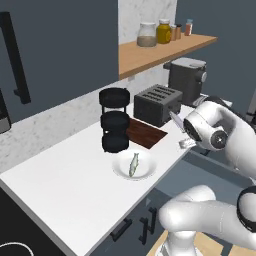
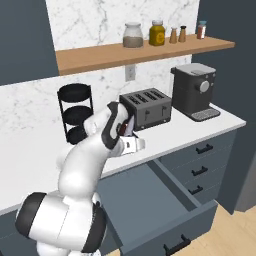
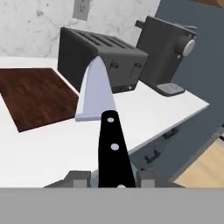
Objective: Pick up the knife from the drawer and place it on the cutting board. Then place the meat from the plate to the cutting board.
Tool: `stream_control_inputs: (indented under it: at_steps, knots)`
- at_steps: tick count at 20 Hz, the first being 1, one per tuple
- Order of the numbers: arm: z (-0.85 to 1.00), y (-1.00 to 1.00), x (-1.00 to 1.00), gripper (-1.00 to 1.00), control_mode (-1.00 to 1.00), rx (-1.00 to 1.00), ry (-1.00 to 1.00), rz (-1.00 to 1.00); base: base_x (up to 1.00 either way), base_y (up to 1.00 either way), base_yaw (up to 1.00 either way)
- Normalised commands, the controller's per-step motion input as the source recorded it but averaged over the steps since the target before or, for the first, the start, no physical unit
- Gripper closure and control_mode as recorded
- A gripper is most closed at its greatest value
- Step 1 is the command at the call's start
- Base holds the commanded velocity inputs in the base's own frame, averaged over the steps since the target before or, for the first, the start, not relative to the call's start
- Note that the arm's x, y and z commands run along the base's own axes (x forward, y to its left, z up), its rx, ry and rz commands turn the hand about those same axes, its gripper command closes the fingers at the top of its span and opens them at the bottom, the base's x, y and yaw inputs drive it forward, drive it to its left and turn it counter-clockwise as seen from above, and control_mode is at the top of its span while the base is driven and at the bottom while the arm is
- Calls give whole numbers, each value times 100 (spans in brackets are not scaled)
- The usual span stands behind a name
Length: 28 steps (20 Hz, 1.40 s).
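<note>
The claw (image 3: 112, 179) is clenched on the dark handle of the knife (image 3: 98, 94), which is already out of the open drawer (image 2: 150, 200) below it. The board (image 3: 35, 94) lies to the left of the blade and has nothing on it. The fish (image 1: 133, 164) is still on the plate (image 1: 120, 170), beside the board, so both placings remain. The counter (image 3: 52, 144) is white, with a toaster (image 3: 100, 57) and a coffee machine (image 3: 168, 48) behind.
</note>
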Motion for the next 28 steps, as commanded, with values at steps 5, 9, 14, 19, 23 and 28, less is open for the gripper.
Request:
stream_control_inputs:
  at_steps: [5, 9, 14, 19, 23, 28]
  knots:
    - [9, 6, 83, 100, -100, 12, 40, 25, 0, 0, 0]
    - [-35, 0, 89, 100, -100, 11, 26, 25, 0, 0, 0]
    - [-19, 5, 81, 100, -100, 1, 4, 15, 0, 0, 0]
    - [-11, 22, 78, 100, -100, 0, 2, 8, 0, 0, 0]
    - [-42, 31, 72, 100, -100, 0, 7, 2, 0, 0, 0]
    - [-25, 3, 28, -100, -100, -1, 2, 0, 0, 0, 0]
